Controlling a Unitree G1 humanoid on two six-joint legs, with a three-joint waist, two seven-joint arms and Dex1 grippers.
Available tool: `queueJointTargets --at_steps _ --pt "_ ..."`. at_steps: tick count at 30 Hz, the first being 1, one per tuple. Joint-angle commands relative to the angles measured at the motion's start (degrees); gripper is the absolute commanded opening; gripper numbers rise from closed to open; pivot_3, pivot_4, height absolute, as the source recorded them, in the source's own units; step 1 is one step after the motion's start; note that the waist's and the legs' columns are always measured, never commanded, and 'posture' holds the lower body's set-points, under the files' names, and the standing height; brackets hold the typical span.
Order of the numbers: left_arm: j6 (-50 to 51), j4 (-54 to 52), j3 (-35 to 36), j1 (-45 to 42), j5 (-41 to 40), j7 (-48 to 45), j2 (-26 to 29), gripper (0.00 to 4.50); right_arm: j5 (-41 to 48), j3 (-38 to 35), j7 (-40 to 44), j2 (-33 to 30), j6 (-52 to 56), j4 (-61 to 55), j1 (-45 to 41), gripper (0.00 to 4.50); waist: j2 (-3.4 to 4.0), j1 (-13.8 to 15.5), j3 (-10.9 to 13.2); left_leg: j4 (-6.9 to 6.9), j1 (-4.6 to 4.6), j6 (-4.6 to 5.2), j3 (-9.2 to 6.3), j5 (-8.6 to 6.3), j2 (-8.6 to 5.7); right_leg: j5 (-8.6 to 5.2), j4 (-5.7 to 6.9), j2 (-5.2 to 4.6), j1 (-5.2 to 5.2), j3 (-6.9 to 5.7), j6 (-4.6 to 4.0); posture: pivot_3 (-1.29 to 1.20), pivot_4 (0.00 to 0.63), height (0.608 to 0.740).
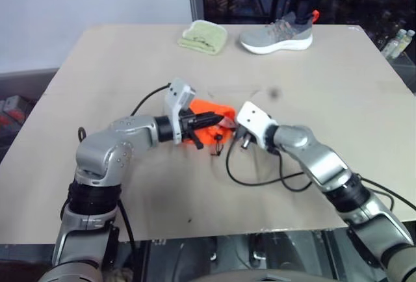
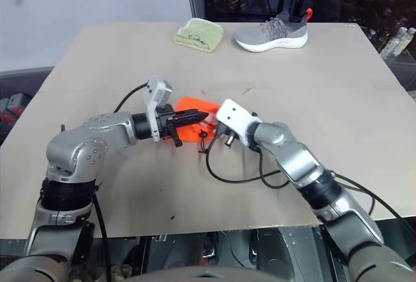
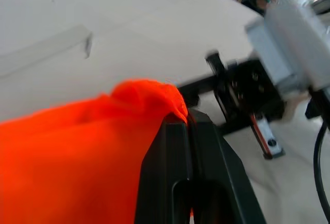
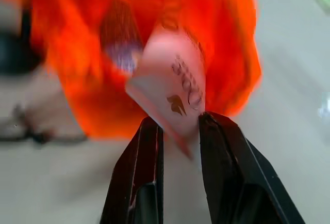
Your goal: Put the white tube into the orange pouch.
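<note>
A small flat white tube (image 4: 172,97) with tan lettering and a small leaf-like mark sits pinched between the two black fingers (image 4: 147,172) of the right claw (image 4: 178,126), its free end pointing at the bright orange pouch (image 4: 216,53) just beyond it. Whether the tube's tip has entered the pouch cannot be told from the blurred close-up. The pouch, a soft, crumpled fabric bag, lies near the centre of the frame on the tan desk (image 1: 325,87), with a thin black cord (image 1: 218,140) trailing from its near edge. The left claw (image 1: 211,119), reaching in from the left of the frame, has its fingers pressed together on a raised fold of the orange fabric, holding that edge up off the desk. The right claw (image 2: 207,126) comes in from the right, so the two meet over the pouch.

One tube and one pouch are on the desk. At the upper middle of the frame, well apart from the pouch, rest one folded pale green cloth (image 1: 205,36) and, just right of it, one grey sneaker (image 1: 278,35) with a white sole. A few bottles (image 1: 398,41) stand off the desk at the upper right.
</note>
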Motion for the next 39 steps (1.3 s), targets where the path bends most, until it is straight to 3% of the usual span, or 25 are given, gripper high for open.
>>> queueJointTargets --at_steps 1,11,15,20,23,28,31,34,39 --pt "-1.6 -2.8 0.4 -0.4 -0.2 -0.3 0.0 0.0 -2.3 0.3 0.7 4.4 -4.3 4.0 -4.0 1.11 0.0 0.0 0.0 0.0 0.01 0.0 0.0 0.0 0.01 0.0 0.01 0.01 0.0 0.01 0.0 0.0 0.15 0.74" --pt "-1.0 0.0 2.4 -1.1 -0.9 1.3 -1.1 0.0 -2.2 -6.3 3.5 -2.1 -0.3 -9.4 6.3 1.11 0.0 0.4 0.0 0.01 -0.03 0.04 0.02 -0.02 -0.12 0.1 -0.06 -0.13 0.04 0.0 -0.16 0.0 0.15 0.74" --pt "-1.3 1.6 2.7 -1.3 -0.5 1.0 -0.9 0.0 4.0 -12.7 5.2 -3.6 9.1 -17.2 11.3 1.11 0.01 0.0 0.0 0.0 0.01 0.02 0.0 -0.02 0.0 0.0 -0.03 -0.01 0.04 -0.01 0.0 0.0 0.15 0.74" --pt "-2.0 2.5 2.2 -1.8 0.2 1.1 -1.2 0.0 22.0 -24.4 6.4 3.4 32.3 -24.4 15.0 1.11 0.0 0.0 0.0 0.0 0.06 -0.01 -0.06 0.0 0.06 0.01 0.02 0.05 0.07 -0.03 -0.02 0.0 0.15 0.74" --pt "-2.3 2.5 1.7 -2.0 0.5 0.9 -1.2 0.0 25.0 -24.9 4.7 8.5 35.9 -21.2 14.2 1.11 -0.01 0.0 0.0 0.0 0.07 0.02 -0.11 -0.02 0.07 0.05 0.02 0.05 0.09 -0.02 -0.09 0.0 0.15 0.74" --pt "-1.9 2.3 2.0 -2.2 0.3 1.0 -1.0 0.0 27.8 -25.5 4.3 11.6 35.7 -16.3 11.6 1.11 0.02 0.2 0.0 0.0 0.01 0.03 -0.1 -0.02 -0.06 0.08 0.0 -0.06 0.08 -0.08 -0.15 0.0 0.15 0.74" --pt "-1.7 1.7 2.2 -2.0 0.2 1.2 -0.9 0.0 28.9 -25.3 3.9 12.5 35.6 -14.6 11.1 1.87 0.02 0.2 0.0 0.0 -0.01 0.05 -0.1 -0.03 -0.09 0.1 -0.03 -0.08 0.08 -0.08 -0.16 0.0 0.15 0.74" --pt "-1.4 0.7 2.2 -1.5 0.0 1.6 -0.8 0.0 29.7 -25.8 2.7 13.3 36.1 -13.9 10.9 3.07 0.02 0.1 0.0 -0.02 -0.01 0.04 -0.1 -0.03 -0.07 0.11 -0.03 -0.05 0.07 -0.07 -0.18 0.0 0.15 0.74" --pt "-1.7 -0.6 2.6 -0.5 -0.7 1.7 -0.9 0.0 30.6 -30.4 -0.9 14.8 36.3 -10.7 10.3 3.07 0.02 0.1 0.0 -0.02 0.0 0.04 -0.09 -0.03 -0.05 0.1 -0.02 -0.04 0.08 -0.08 -0.16 0.0 0.15 0.74"
